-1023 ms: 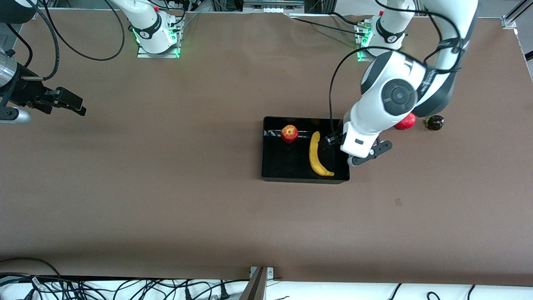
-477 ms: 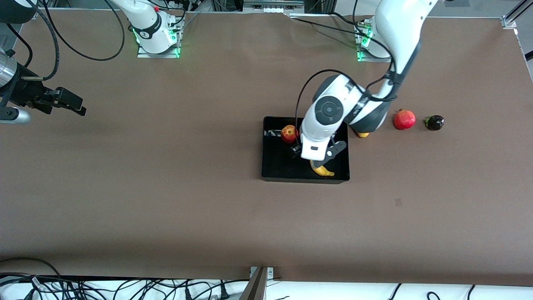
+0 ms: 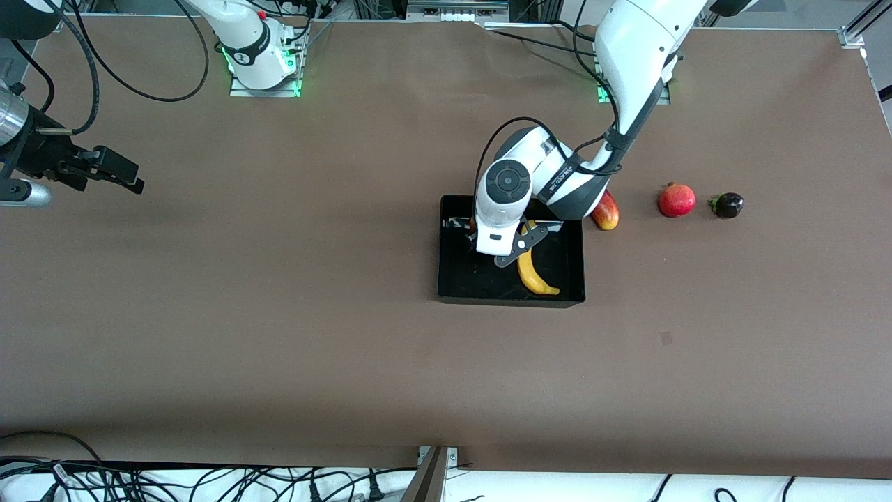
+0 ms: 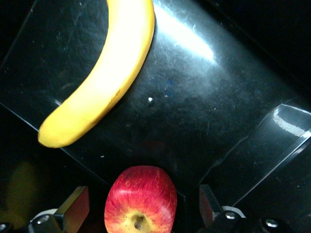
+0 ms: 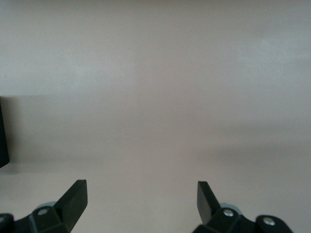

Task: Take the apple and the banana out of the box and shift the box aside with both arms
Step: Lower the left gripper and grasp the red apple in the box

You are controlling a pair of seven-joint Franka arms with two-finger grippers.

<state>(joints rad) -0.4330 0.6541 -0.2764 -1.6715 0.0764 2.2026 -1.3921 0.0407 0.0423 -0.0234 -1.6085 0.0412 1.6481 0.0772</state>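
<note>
The left arm has swung in over the box point(image 3: 453, 279), and its claw point(image 4: 141, 213) now hangs with fingers wide apart, one on each side of the apple point(image 4: 141, 199). The apple sits in the box, with the banana point(image 3: 533, 275) at about four o'clock from it. I think a grab comes next. The right claw point(image 5: 141, 201) waits, fingers apart, over bare table.

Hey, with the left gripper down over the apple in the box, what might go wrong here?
The left gripper straddles the apple with fingers open; the round fruit may roll on the glossy box floor when they close. The banana lies close beside it and might get bumped.
</note>
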